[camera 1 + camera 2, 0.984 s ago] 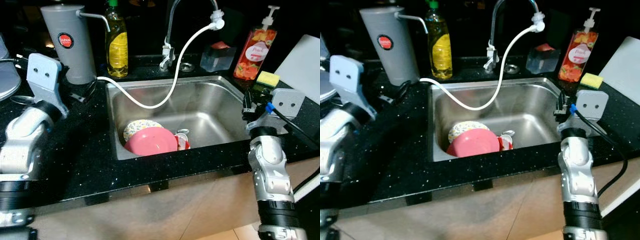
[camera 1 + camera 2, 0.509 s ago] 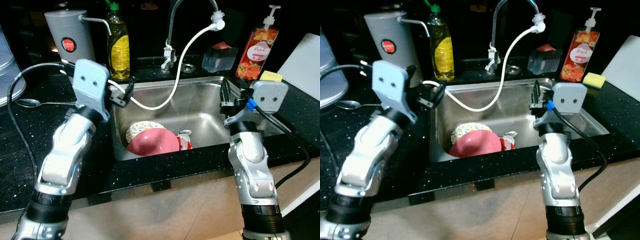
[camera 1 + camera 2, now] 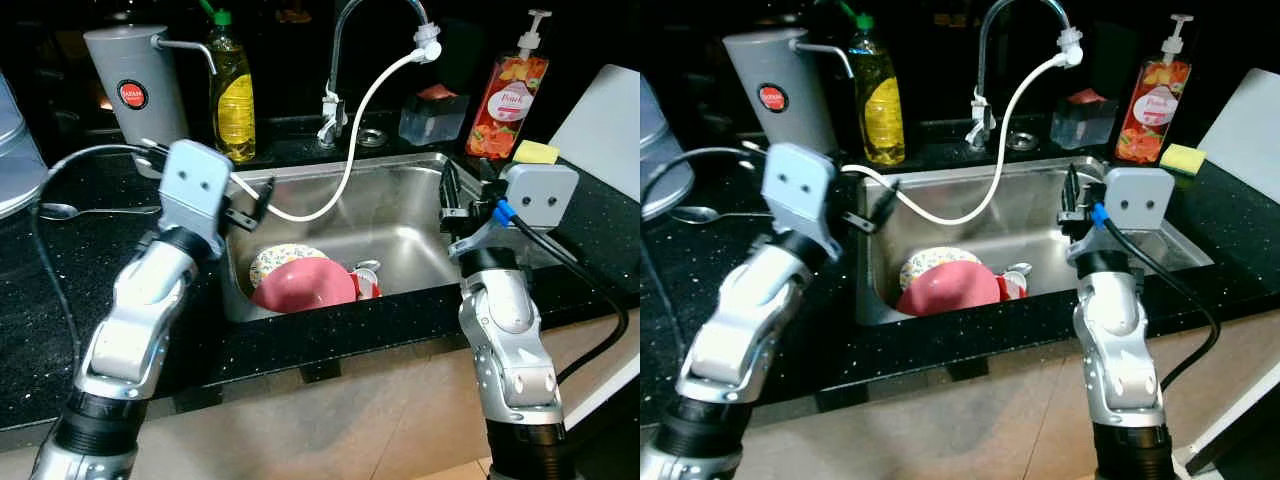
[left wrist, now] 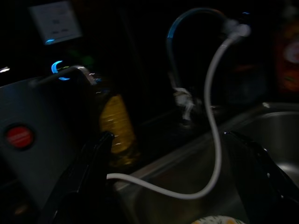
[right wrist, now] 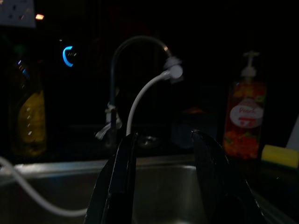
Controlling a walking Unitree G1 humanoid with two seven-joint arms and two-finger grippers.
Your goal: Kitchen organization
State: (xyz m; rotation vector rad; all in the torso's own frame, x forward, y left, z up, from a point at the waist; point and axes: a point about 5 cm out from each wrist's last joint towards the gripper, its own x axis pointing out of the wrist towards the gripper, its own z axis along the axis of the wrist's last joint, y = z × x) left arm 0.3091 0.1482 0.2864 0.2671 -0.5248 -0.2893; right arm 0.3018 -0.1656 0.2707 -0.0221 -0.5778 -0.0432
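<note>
A pink plate (image 3: 303,284) lies in the steel sink (image 3: 400,165), on top of a patterned plate (image 3: 275,258). A small red and white cup (image 3: 366,280) sits beside them. My left gripper (image 3: 250,205) hovers over the sink's left rim. Its fingers are spread wide and empty in the left wrist view (image 4: 168,140). My right gripper (image 3: 458,200) is at the sink's right rim, pointing toward the faucet. It is open with nothing between its fingers (image 5: 164,140).
A white hose (image 3: 350,165) hangs from the faucet (image 3: 335,60) across the sink to a grey dispenser (image 3: 135,85). A yellow soap bottle (image 3: 232,90), pump bottle (image 3: 508,90), sponge (image 3: 535,152), clear box (image 3: 432,112), spoon (image 3: 60,210) and white board (image 3: 600,120) are on the black counter.
Both arms have swung in from the counter's sides to the sink's rims, the left one the farthest. In the last half second the right one barely moved, while the left one was still moving.
</note>
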